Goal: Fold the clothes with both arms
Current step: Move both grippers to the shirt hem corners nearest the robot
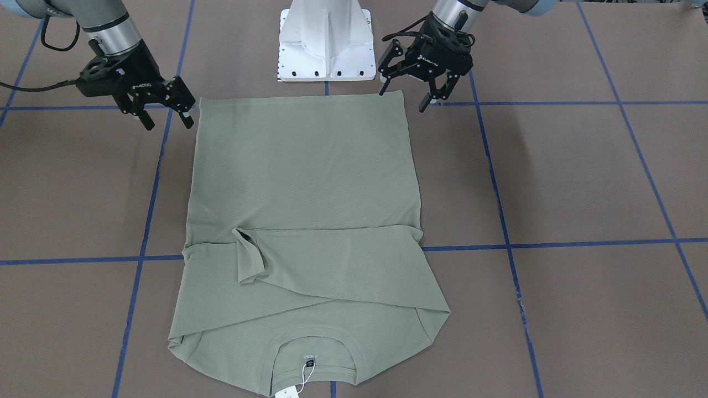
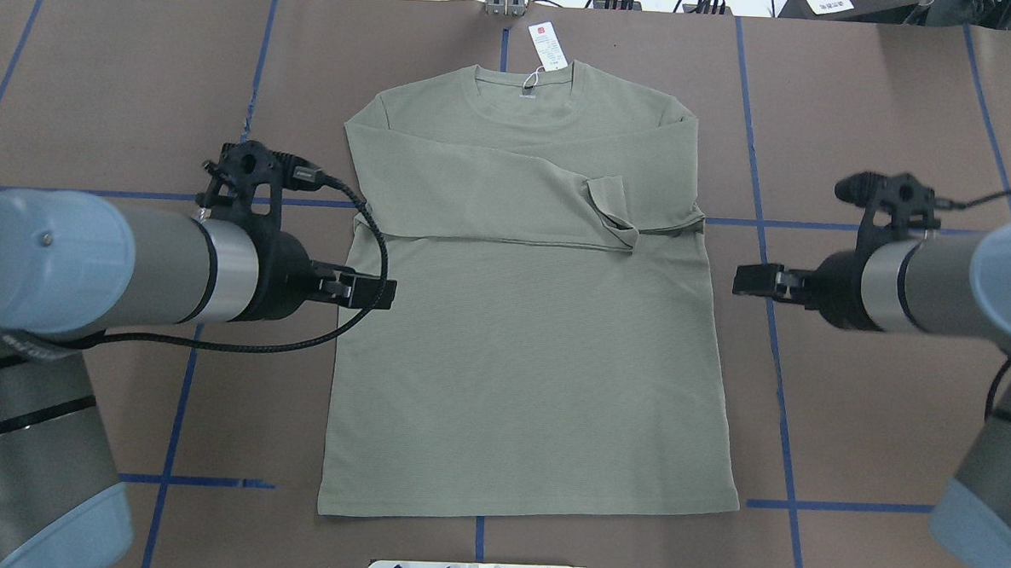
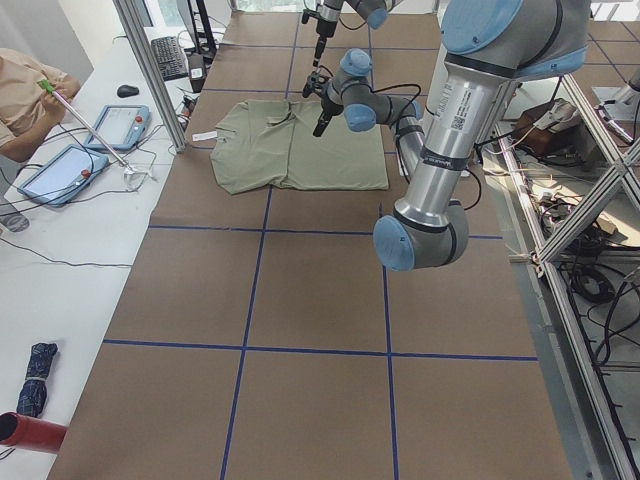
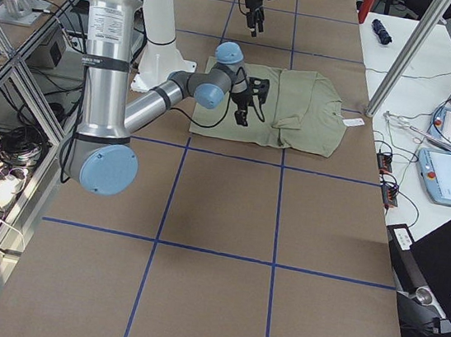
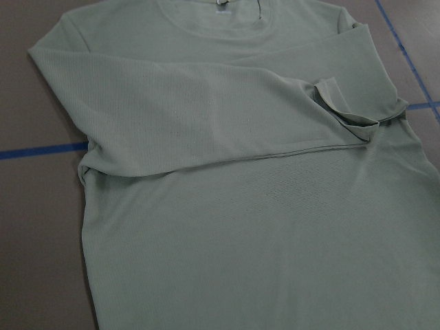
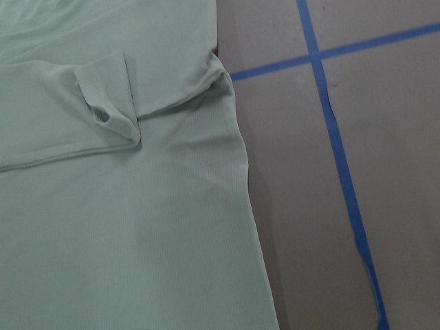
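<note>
The brown table (image 2: 862,120), crossed by blue tape lines (image 6: 330,124), carries everything. The left arm (image 2: 88,266) and the right arm (image 2: 941,277) reach in from opposite sides, forearms roughly level and pointing toward each other, wrists held above the table.

Between them the sage-green shirt (image 2: 536,362) lies flat, its hem toward the white pedestal base (image 1: 325,41) and its collar at the far side. Both sleeves are folded across the chest.

The left gripper (image 1: 404,98) hangs over the shirt's edge on its own side and the right gripper (image 1: 168,122) just off the opposite edge. Only the front-facing view shows their fingers plainly: both pairs are spread wide and hold nothing. From overhead the grippers are seen end-on and the gap is hard to read. The wrist views show no fingers at all, only cloth and table.

The right wrist view shows best the top sleeve's cuff (image 6: 106,103), curled over near the shirt's side seam. A white hang tag (image 2: 547,47) with a red mark lies at the collar.
</note>
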Controlling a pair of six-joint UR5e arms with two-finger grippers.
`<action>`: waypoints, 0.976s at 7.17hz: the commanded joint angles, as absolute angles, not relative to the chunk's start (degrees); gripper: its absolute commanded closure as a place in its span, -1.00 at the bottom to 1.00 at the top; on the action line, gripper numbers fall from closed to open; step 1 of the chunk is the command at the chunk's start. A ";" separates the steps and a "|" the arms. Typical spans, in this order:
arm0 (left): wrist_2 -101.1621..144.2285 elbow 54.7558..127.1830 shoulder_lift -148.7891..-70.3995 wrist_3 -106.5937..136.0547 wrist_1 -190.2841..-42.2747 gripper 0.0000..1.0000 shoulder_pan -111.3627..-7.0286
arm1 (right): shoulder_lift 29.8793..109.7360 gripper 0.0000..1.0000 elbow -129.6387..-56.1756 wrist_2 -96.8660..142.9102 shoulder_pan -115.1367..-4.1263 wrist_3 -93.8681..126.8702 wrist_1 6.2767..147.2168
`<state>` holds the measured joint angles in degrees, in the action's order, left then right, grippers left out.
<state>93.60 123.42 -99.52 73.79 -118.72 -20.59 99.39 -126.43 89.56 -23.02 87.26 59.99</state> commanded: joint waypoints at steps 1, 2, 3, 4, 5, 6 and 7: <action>84.14 122.96 -90.28 89.65 -128.23 -0.42 -7.70 | 105.55 -0.92 -129.37 80.80 -12.51 97.26 57.83; 81.76 121.65 -90.09 93.82 -126.75 -0.35 -3.04 | 105.56 -0.94 -129.37 79.29 -11.44 97.47 57.83; 80.26 120.07 -90.70 96.48 -124.30 -0.35 -0.12 | 105.47 -0.97 -129.46 79.10 -11.08 97.47 57.83; 80.24 119.36 -92.01 96.59 -122.80 -0.35 0.17 | 105.38 -0.98 -129.46 78.32 -10.90 97.47 57.83; 80.33 118.05 -93.50 96.59 -121.74 -0.34 0.18 | 105.38 -0.98 -129.46 78.14 -10.90 97.47 57.83; 80.42 116.73 -95.08 96.59 -121.55 -0.19 0.18 | 105.38 -0.98 -129.38 77.87 -10.90 97.47 57.83; 80.42 115.85 -95.88 96.59 -121.38 -0.04 0.18 | 105.38 -0.98 -129.38 77.78 -10.90 97.47 57.83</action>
